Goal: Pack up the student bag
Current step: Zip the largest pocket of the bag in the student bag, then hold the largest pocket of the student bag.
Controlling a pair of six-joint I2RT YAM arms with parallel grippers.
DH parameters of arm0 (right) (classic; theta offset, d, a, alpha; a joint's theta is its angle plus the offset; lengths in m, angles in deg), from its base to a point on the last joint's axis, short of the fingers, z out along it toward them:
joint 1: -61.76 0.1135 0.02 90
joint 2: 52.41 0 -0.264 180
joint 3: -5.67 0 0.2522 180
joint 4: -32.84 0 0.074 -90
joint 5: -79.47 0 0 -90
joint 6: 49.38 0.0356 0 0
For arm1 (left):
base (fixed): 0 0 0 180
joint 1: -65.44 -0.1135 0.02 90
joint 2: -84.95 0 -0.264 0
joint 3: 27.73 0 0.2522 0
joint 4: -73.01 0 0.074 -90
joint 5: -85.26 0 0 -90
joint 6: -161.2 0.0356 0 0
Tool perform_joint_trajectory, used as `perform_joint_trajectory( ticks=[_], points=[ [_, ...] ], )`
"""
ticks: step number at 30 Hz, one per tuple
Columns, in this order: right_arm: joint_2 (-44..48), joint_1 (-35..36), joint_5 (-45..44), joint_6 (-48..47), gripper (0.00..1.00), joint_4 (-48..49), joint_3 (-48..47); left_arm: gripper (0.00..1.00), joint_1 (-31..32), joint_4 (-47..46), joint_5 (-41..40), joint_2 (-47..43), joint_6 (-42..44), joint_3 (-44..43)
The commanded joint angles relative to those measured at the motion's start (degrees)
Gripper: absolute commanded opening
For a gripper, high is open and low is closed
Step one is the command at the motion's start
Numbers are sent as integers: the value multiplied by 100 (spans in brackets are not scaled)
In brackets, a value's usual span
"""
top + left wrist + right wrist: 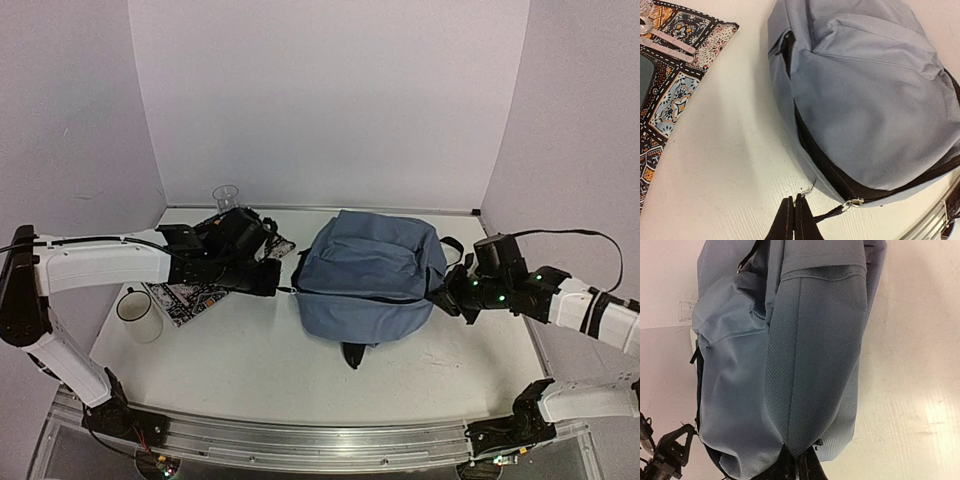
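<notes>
student bag (368, 275) (inside hidden); left gripper (794, 220) pinches zip pull (827, 212)

My right claw (799, 456) is cropped at the bottom edge, tips buried in bag (790, 365) fabric. My left claw (793, 200) is cropped likewise. The patterned cover (675, 85) runs off left; what it is, unclear.

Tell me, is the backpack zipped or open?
Shut, it seems: the zipper on the student bag shows no gap, its slider at the end by the left fingers.
</notes>
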Motion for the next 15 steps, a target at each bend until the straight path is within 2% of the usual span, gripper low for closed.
perform_joint_trajectory(
  ticks=[1, 5, 8, 10, 15],
  points=[
    [279, -604, -337, -1107, 0, -803, 3, 0, -417, 165, -884, 50, 250, 204],
    [-27, -636, -8, -2057, 2, -858, -299, 0, -404, 10, -285, 233, 304, -71],
    [-224, -587, 385, -2782, 24, -891, -617, 0, -320, -293, 256, 64, 233, -201],
    [-225, -366, 270, -3189, 39, -948, -871, 0, -283, -424, 579, -17, 150, -302],
    [-299, 801, -385, -4233, 59, -771, -1435, 0, -250, -540, 1044, -84, 4, -562]
  ],
)
